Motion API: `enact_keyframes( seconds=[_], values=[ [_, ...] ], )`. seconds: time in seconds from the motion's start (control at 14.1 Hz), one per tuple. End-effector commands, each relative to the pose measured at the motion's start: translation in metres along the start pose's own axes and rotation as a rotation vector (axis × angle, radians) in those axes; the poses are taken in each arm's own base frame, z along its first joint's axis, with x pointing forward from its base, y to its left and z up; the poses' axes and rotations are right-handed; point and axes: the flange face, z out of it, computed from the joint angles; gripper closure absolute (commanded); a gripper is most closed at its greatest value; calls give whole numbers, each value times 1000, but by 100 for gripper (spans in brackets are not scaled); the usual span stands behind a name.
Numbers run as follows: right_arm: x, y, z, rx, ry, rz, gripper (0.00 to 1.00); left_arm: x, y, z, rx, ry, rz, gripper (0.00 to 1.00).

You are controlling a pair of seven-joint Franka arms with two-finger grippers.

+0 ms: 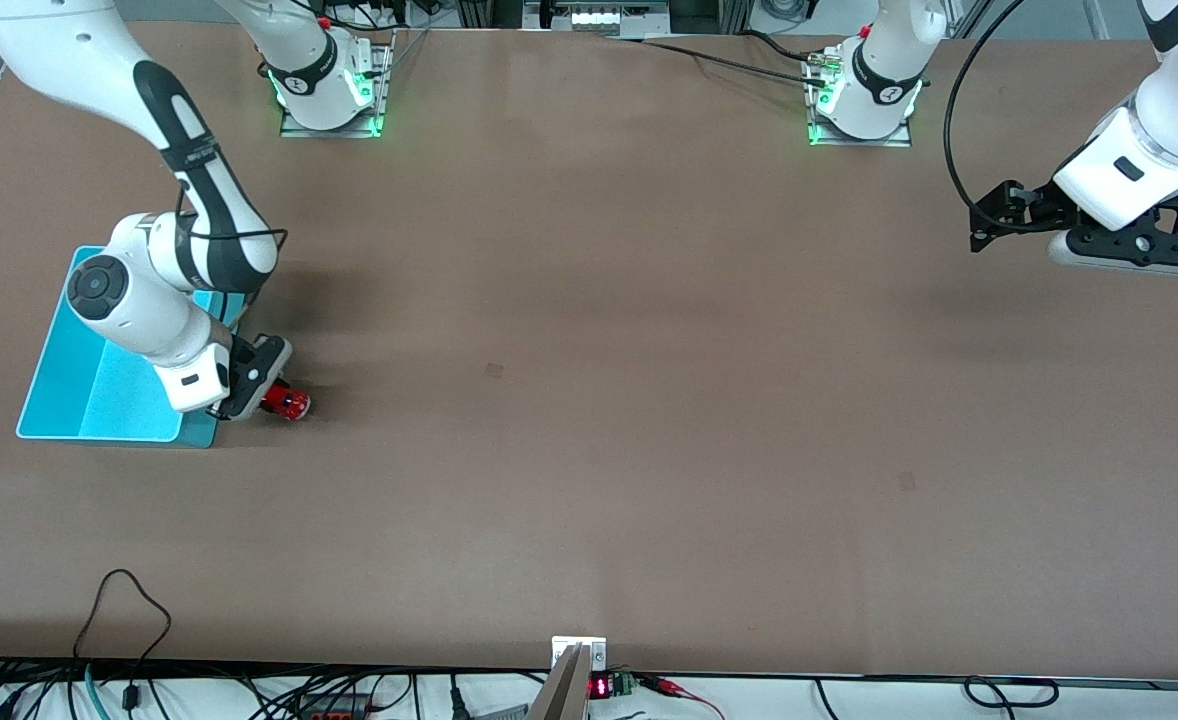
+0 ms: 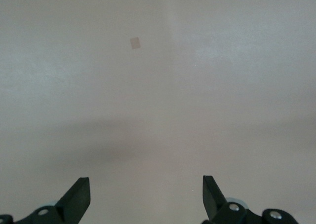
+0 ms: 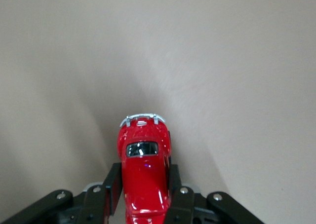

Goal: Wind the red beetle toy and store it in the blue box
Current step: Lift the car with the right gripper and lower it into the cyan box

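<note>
Red beetle toy (image 1: 287, 402) sits in the lower left part of the front view, just beside the corner of the blue box (image 1: 64, 370) that is nearest the front camera and toward the table's middle. The right gripper (image 1: 267, 392) is clamped on it; in the right wrist view the two black fingers (image 3: 112, 184) press against both flanks of the red beetle toy (image 3: 144, 172), whose silvery bumper points away from the wrist over bare brown table (image 3: 222, 76). The toy's wheels hang clear of the table (image 1: 589, 400).

Most of the blue box is covered by the right arm, which reaches down from its base at the upper left of the front view; the part of the bin's floor that shows holds nothing.

At the upper right of the front view the left gripper (image 1: 989, 225) waits above the table's end. In the left wrist view its fingers (image 2: 79, 197) stand wide apart, with only tabletop between them.
</note>
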Motion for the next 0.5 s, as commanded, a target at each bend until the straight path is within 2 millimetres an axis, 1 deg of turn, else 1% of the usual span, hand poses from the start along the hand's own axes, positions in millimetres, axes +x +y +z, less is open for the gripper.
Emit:
enact_keyframes(
  seconds=[0.0,0.07,0.14,0.21,0.28,0.36,0.43],
  values=[
    [17,0,-54,17,-21,198,100,0,-2,-4,-11,-6,-3,0],
    [14,2,-70,21,-23,251,100,0,-2,-4,-11,-6,-3,0],
    [6,7,-84,9,-23,339,100,0,-2,-4,-11,-6,-3,0],
    [-5,12,-99,4,-32,457,100,0,-2,-4,-11,-6,-3,0],
    [-15,15,-108,10,-57,585,100,0,-2,-4,-11,-6,-3,0],
    [-29,22,-118,5,-69,690,100,0,-2,-4,-11,-6,-5,0],
    [-51,30,-126,4,-87,768,100,0,-2,-4,-11,-6,-5,0]
  ],
)
